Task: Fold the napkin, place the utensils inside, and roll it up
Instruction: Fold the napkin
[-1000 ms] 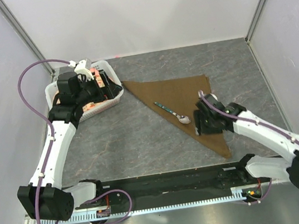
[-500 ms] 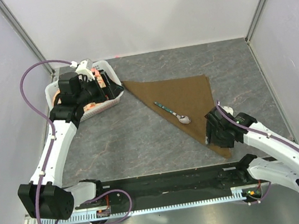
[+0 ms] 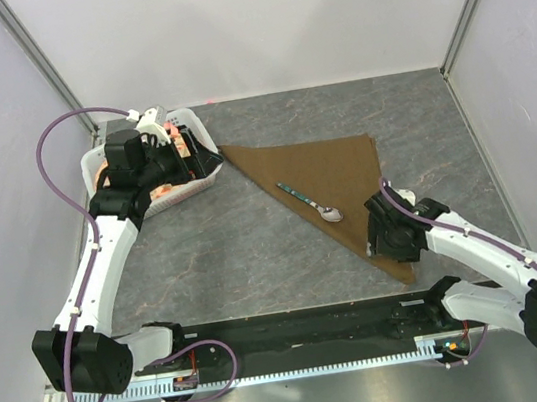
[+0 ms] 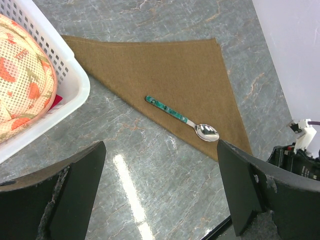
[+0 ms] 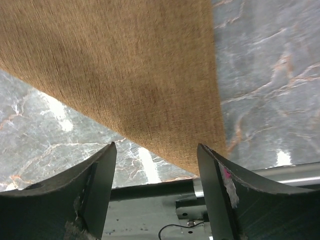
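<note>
The brown napkin (image 3: 331, 176) lies flat on the table, folded into a triangle with its long fold edge running from the basket down to the near right. One utensil, a spoon (image 3: 311, 203) with a teal handle and a silvery bowl, rests on the napkin just inside that fold edge. My right gripper (image 3: 394, 246) hovers low over the napkin's near corner (image 5: 200, 150), open, with the corner showing between its fingers (image 5: 100, 185) and nothing gripped. My left gripper (image 3: 204, 158) hangs open above the basket's right end; in its wrist view the napkin (image 4: 170, 75) and spoon (image 4: 182, 119) lie ahead of it.
A white perforated basket (image 3: 97, 166) holding orange-patterned cloth items stands at the far left, touching the napkin's left tip. The black rail (image 3: 298, 333) along the table's near edge runs just below the napkin's near corner. Grey walls close in both sides.
My right gripper has moved nearer and to the right, from beside the spoon to the napkin's near corner, and its fingers have spread wider. The left arm has barely shifted.
</note>
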